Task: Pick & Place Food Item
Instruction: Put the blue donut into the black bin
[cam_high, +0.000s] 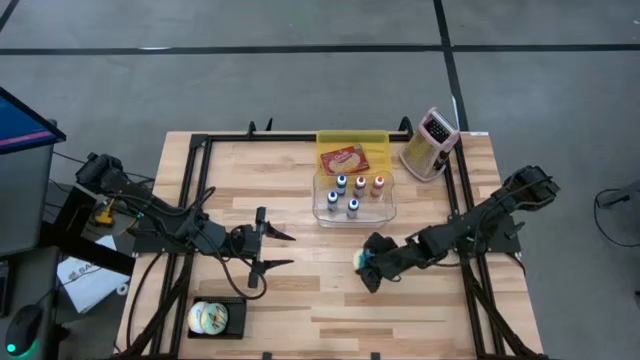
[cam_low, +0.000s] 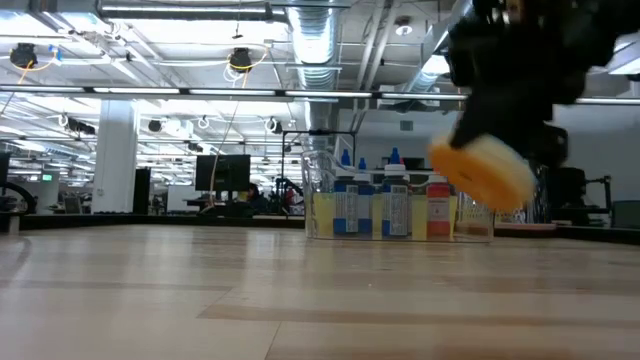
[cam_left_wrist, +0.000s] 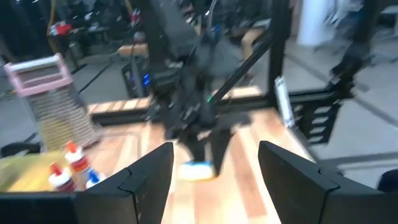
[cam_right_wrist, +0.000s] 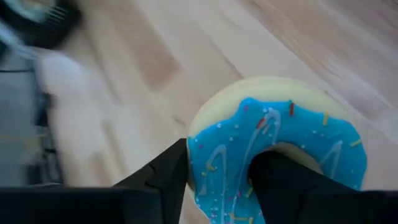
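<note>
A donut with blue icing and sprinkles (cam_right_wrist: 280, 143) is in my right gripper (cam_right_wrist: 217, 177), which is shut on it. The high view places it right of the table's middle (cam_high: 364, 259). In the low view the donut (cam_low: 482, 170) hangs tilted, clear of the wood. My left gripper (cam_high: 280, 250) stands open left of the middle, pointing toward the right arm, with nothing between its fingers (cam_left_wrist: 214, 168). My right gripper pinches one side of the donut's ring (cam_right_wrist: 217, 155), with one finger (cam_right_wrist: 280, 180) in the hole and the other (cam_right_wrist: 158, 183) outside the rim. The fingers slant down from the table's right. The donut is tilted and lifted clear of the table.
A clear bin of small bottles (cam_high: 353, 197) stands at the far middle, with a yellow tray holding a packet (cam_high: 347, 155) behind it. A pink grater (cam_high: 430, 143) is at the far right. A black tray with two round items (cam_high: 214, 318) sits at the near left.
</note>
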